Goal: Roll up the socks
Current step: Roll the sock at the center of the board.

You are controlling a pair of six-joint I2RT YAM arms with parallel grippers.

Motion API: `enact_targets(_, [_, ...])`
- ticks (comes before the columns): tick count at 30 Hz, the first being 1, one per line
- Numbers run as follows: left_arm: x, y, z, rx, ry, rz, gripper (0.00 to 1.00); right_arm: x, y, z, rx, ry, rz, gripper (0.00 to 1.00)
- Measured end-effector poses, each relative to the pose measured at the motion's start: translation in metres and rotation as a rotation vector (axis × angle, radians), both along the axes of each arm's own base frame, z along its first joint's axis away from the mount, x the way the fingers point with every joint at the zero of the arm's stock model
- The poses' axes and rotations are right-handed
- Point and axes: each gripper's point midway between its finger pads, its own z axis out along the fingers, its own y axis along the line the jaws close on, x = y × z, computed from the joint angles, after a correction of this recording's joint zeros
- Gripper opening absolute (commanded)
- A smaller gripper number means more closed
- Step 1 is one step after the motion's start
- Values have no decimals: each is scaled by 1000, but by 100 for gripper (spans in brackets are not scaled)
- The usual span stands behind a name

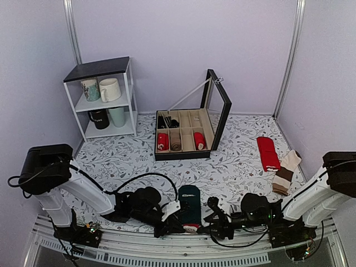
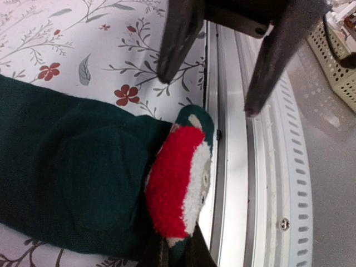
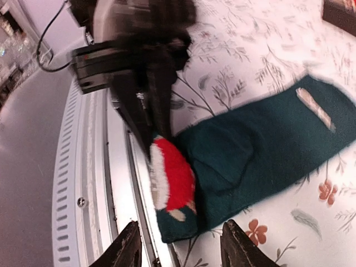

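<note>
The floral-print table [image 1: 111,158] fills my top view, closed in by plain lilac panels [image 1: 183,44]. The socks [image 1: 191,201] lie flat at its near edge, between my two arms, and their red-and-white end [image 2: 178,183] reaches the metal rail [image 2: 233,167]. My left fingers [image 3: 153,114] are clenched on that end. My right fingers [image 3: 129,249] stand apart just short of it, grasping nothing.
</note>
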Motion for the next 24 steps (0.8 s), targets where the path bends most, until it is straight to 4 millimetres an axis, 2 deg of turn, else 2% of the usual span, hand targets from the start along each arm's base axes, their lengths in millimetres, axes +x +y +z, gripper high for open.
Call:
enact_targets(4, [-1,1,-3,-2,50,3,0,-10,3,19,32,-196,83,50])
enact_targets(7, [-1,-1,-3,-12,72,2,0,-12,6,22,22,-314,131,50])
enact_targets(13, [-1,-2,-4,-25,96,2,0,-9,19,13,-57,-451,191,50])
enact_targets(17, [-1,-2,-4,-28,105,-1,0,-5,20,-3,-122,-486,209,40])
enact_targets(22, [-2,-2,-3,-32,110,-2,0,-6,20,-12,-154,-484,219,39])
enact_targets(24, [-2,-2,-3,-33,110,-2,0,-6,22,-14,-165,-482,222,36])
